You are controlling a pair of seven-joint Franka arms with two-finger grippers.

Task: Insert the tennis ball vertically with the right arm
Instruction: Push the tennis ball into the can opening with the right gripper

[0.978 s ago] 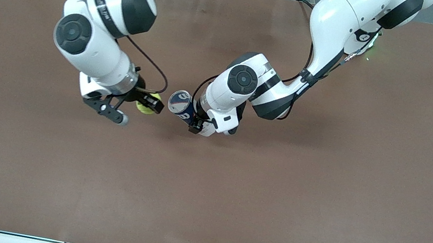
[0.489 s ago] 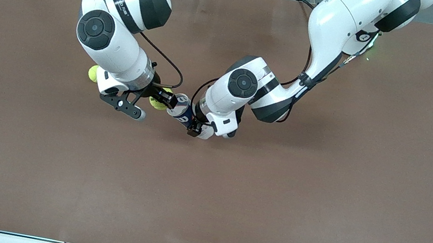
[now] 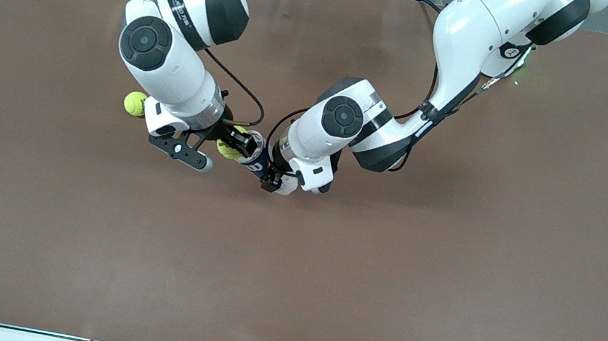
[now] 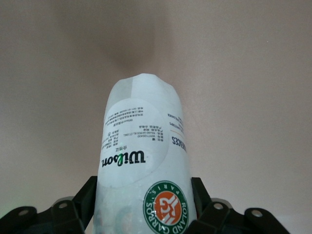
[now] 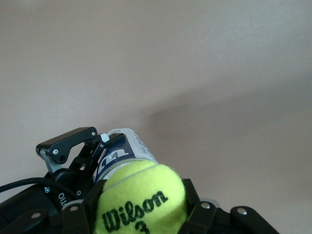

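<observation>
Item one: your right gripper (image 3: 228, 143), over the middle of the brown table (image 3: 449, 271), is clamped on a fuzzy yellow-green tennis ball (image 5: 139, 202). The right wrist view gives you the black Wilson lettering and the numeral 3 on its felt; the front view shows only a sliver of that ball (image 3: 226, 150) between the fingers.

Item two: your left gripper (image 3: 271, 176) is closed around a tennis ball can (image 3: 254, 155), a smooth plastic cylinder with a printed label. The left wrist view shows you the can (image 4: 144, 161) with its white label patch, Wilson script and a round green and orange Roland Garros badge. In the front view the can tilts, its long axis running from the left gripper up toward the right gripper, mouth facing the ball. The ball sits right at that mouth.

Item three: a second tennis ball (image 3: 134, 103) lies on the table beside the right arm, toward that arm's end of the table.
</observation>
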